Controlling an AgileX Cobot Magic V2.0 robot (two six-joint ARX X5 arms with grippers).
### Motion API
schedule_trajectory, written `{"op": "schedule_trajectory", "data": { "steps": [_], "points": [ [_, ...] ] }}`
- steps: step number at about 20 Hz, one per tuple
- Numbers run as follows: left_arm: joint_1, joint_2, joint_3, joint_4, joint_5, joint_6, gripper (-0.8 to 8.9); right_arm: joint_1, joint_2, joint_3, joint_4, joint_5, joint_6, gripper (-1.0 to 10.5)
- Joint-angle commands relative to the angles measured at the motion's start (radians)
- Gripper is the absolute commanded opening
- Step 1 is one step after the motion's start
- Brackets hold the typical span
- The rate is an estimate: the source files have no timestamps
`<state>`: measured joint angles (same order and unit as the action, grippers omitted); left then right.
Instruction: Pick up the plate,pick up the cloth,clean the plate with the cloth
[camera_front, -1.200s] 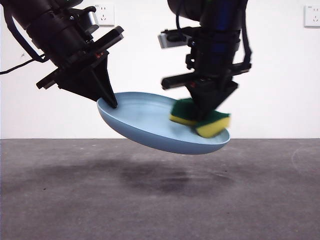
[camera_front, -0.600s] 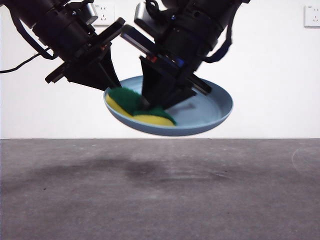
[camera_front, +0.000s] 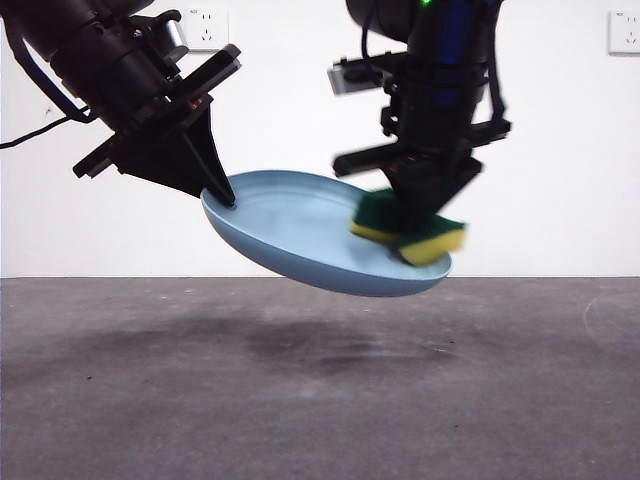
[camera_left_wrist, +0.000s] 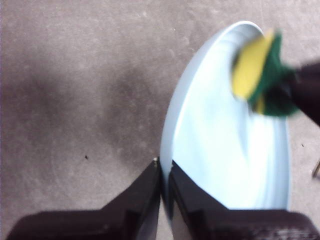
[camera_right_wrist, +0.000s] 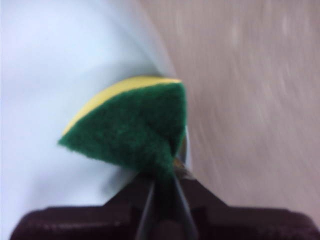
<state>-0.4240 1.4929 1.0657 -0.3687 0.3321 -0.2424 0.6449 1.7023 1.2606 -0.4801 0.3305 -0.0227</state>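
The light-blue plate (camera_front: 300, 240) hangs tilted above the table, its left rim pinched in my left gripper (camera_front: 222, 197). The left wrist view shows the jaws shut on the plate's rim (camera_left_wrist: 172, 145), with my left gripper (camera_left_wrist: 165, 172) at its near edge. My right gripper (camera_front: 415, 225) comes down from above, shut on the cloth (camera_front: 412, 230), a yellow sponge with a green face. It presses the cloth on the plate's right, lower part. The right wrist view shows the cloth (camera_right_wrist: 132, 130) squeezed in my right gripper (camera_right_wrist: 162, 182) over the plate (camera_right_wrist: 45, 75). The cloth is blurred in the left wrist view (camera_left_wrist: 257, 75).
The grey table (camera_front: 320, 390) lies below, with the plate's shadow on it. A white wall behind carries sockets at the top left (camera_front: 208, 28) and top right (camera_front: 624, 30).
The right gripper swept the cloth from the plate's right side to its left side and back to the right. The plate tilted up on the right, then down again.
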Motion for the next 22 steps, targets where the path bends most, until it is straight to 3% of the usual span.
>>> {"op": "schedule_trajectory", "data": {
  "steps": [1, 4, 6, 8, 13, 22],
  "points": [
    [-0.028, -0.005, 0.003, 0.009, 0.063, 0.018, -0.08, -0.010, 0.012, -0.011, 0.143, -0.245, 0.043, -0.2],
    [-0.028, -0.005, 0.003, 0.048, 0.062, 0.017, -0.08, -0.006, 0.012, -0.011, 0.164, -0.534, 0.069, -0.2],
    [-0.020, -0.005, 0.003, 0.073, 0.027, 0.017, -0.08, 0.008, 0.012, -0.011, 0.113, -0.631, 0.068, -0.2],
    [-0.007, -0.005, 0.003, 0.076, -0.074, 0.027, -0.08, 0.011, 0.012, -0.011, 0.027, -0.692, 0.066, -0.2],
    [0.044, 0.012, 0.003, 0.066, -0.224, 0.110, -0.09, 0.010, -0.030, -0.011, -0.172, -0.688, 0.024, -0.2],
    [0.126, 0.212, 0.003, 0.047, -0.279, 0.140, -0.08, 0.011, -0.284, -0.011, -0.210, -0.678, 0.026, -0.2]
  ]
}}
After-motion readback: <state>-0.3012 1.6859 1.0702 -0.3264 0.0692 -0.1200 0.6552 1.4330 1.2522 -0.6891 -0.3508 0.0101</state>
